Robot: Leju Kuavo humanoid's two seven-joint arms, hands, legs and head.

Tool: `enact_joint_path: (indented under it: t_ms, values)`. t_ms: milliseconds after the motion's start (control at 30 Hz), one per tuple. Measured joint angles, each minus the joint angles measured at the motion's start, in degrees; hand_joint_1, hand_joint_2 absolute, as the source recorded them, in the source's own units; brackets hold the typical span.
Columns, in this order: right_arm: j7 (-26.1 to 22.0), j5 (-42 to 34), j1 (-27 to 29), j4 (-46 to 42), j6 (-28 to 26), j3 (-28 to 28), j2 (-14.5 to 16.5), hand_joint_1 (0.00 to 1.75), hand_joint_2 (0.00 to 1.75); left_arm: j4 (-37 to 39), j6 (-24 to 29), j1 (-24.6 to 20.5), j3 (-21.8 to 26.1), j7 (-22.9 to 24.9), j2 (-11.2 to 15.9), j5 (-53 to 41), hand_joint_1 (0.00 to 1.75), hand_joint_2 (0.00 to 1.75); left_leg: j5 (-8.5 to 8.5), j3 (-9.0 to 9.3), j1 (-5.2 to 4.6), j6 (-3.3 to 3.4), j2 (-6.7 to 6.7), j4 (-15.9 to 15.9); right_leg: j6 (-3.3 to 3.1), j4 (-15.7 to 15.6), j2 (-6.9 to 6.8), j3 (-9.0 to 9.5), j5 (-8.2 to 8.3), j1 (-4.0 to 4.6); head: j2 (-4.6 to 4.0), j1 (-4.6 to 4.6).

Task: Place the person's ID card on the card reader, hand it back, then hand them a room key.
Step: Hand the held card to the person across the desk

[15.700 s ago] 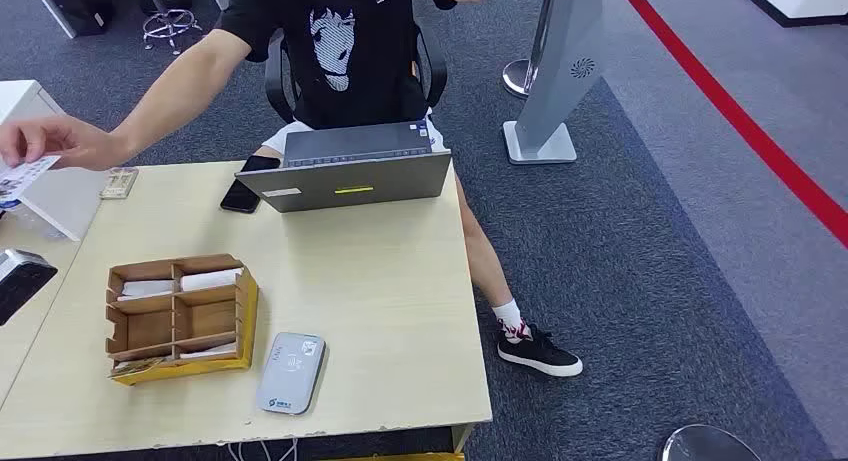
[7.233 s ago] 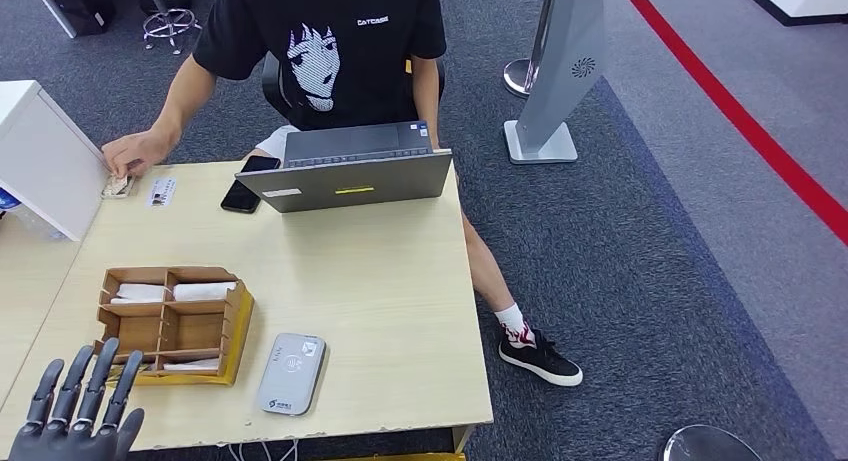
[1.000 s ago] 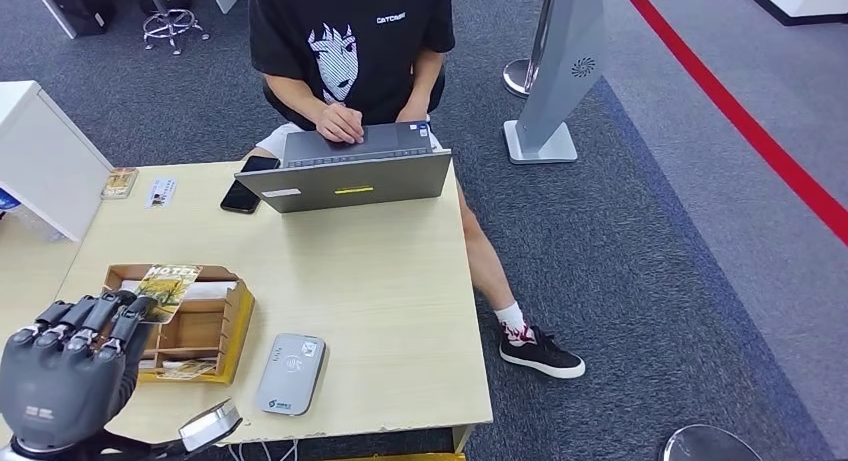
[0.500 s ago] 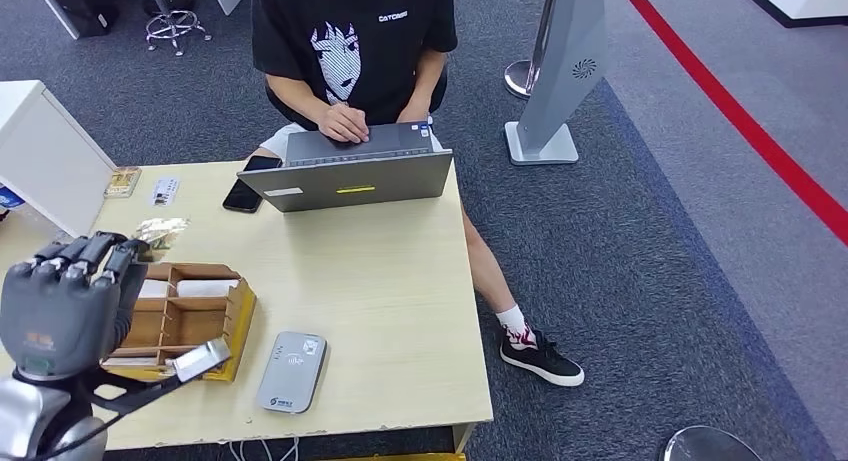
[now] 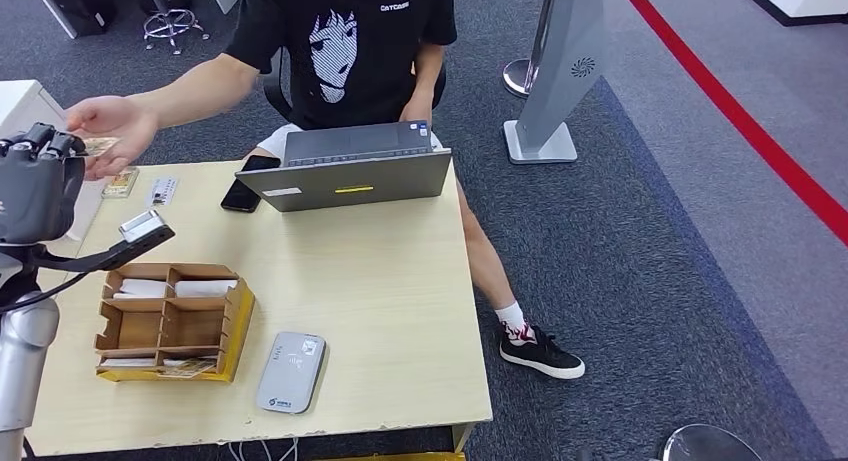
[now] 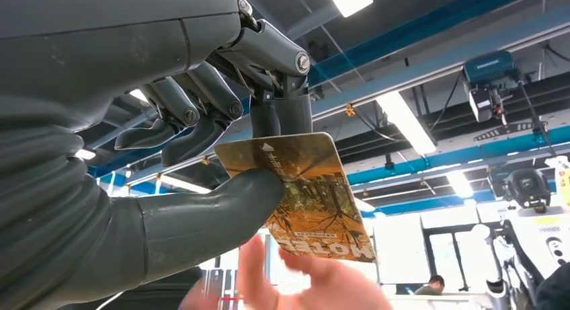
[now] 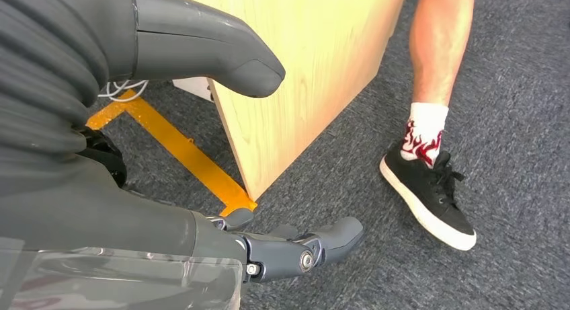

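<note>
- The task looked to be in its last step; the left hand (image 5: 35, 186) was raised at the far left edge of the table (image 5: 380, 311), pinching a hotel room key card (image 6: 302, 196) between thumb and fingers, and the person's open hand (image 5: 112, 126) was stretched out right against it.
- The card reader (image 5: 290, 372) lay bare near the front edge of the table, just beside the cardboard organiser (image 5: 172, 321); a small card (image 5: 162, 191) that may be the ID lay on the far side of the table near the black phone (image 5: 243, 194), so I judged the reading and the hand-back done, though the print on that card was too small to tell.
- What was left, by my judgement, was only the release: the person had to close on the key and the left hand had to let go.
- The left wrist view showed what the head view could not: the thumb pressed on one face of the card, the darker fingers (image 6: 201, 115) behind it, the word on its print, and the person's fingertips (image 6: 316, 283) touching its free edge from below; in the head view the key was only a small tan sliver (image 5: 98, 144) at the palm.
- The right wrist view showed the right hand (image 7: 269, 249) hanging low beside the table's side panel, fingers loosely apart and holding nothing, above grey carpet, near the person's black sneaker (image 7: 430, 196).
- The head view alone gave the layout: the grey laptop (image 5: 345, 176) between person and robot.
</note>
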Motion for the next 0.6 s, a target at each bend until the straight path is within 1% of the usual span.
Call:
enact_joint_path:
  t_ms: [333,367,467,500,600]
  values:
    - [-0.02,-0.02,0.02,0.08,-0.04,0.16,0.03,0.00,1.75,0.38,0.93,1.63,0.01,0.19,0.04,-0.16,1.75,1.75,0.00,-0.03,0.00,0.00,0.01,0.00,0.01,0.00,0.00,-0.04,0.00,0.00,0.00,0.00]
    - [-0.02,-0.02,0.02,0.08,-0.04,0.16,0.03,0.00,1.75,0.38,0.95,1.73,0.01,0.19,0.04,-0.16,1.67,1.75,0.00,-0.03,0.00,0.00,0.01,0.00,0.01,0.00,0.00,-0.05,0.00,0.00,0.00,0.00]
    - [-0.03,-0.02,0.02,0.08,-0.05,0.16,0.03,0.00,1.75,0.38,1.19,1.94,0.02,0.18,0.03,-0.12,0.36,1.75,0.00,-0.05,0.00,0.00,0.01,0.00,0.00,0.00,0.00,-0.06,0.00,0.00,0.00,0.00]
    - [-0.04,-0.02,0.02,0.08,-0.06,0.16,0.03,0.00,1.75,0.37,1.55,2.08,0.02,0.10,0.02,-0.07,0.00,1.75,-0.01,-0.05,0.00,-0.01,0.01,0.00,0.01,0.00,0.00,-0.06,0.00,0.00,0.00,0.00]
    - [-0.07,-0.01,0.02,0.08,-0.23,0.18,0.03,0.00,1.75,-0.37,3.64,3.35,0.04,-0.41,-0.24,0.07,0.00,1.75,-0.02,-0.06,-0.01,-0.01,0.01,0.00,0.01,-0.01,0.00,-0.07,-0.01,-0.01,0.00,-0.01]
